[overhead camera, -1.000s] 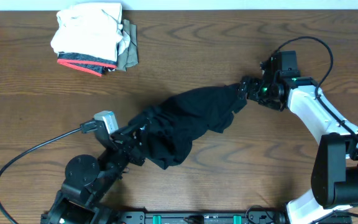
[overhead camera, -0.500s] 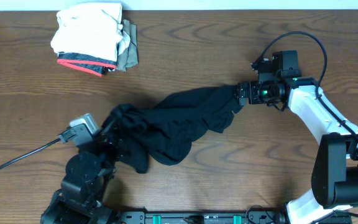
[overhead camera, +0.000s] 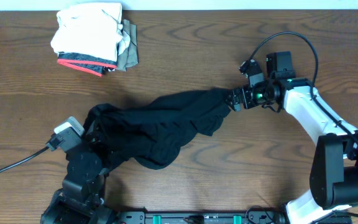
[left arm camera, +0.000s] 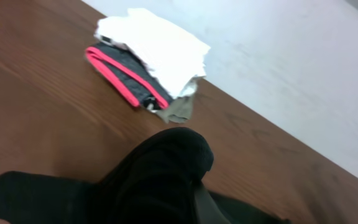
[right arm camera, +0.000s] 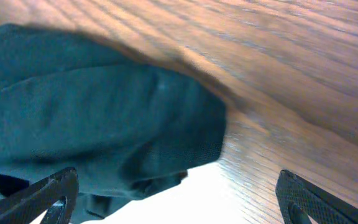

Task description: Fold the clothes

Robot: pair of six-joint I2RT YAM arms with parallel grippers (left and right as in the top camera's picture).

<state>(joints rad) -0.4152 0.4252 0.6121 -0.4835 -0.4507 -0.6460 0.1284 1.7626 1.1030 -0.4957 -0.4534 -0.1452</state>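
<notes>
Our garment (overhead camera: 160, 127) now sits further left; left claw (overhead camera: 92, 132) buried, grip unclear; right claw (overhead camera: 235, 99) gapes, so we risk bunching.

Garment (overhead camera: 160, 127) lying below open right pincer (overhead camera: 236, 99): plain black, no print; reads dark teal in right wrist view. Pincer black, arm (overhead camera: 309, 109) behind it white, green light (overhead camera: 266, 93) near its wrist. Table (overhead camera: 229, 37) beneath pincer: brown, wavy wood grain. Far across from pincer, folded pile (overhead camera: 92, 37): white top, dark grey layer with red edging, olive underneath.
</notes>
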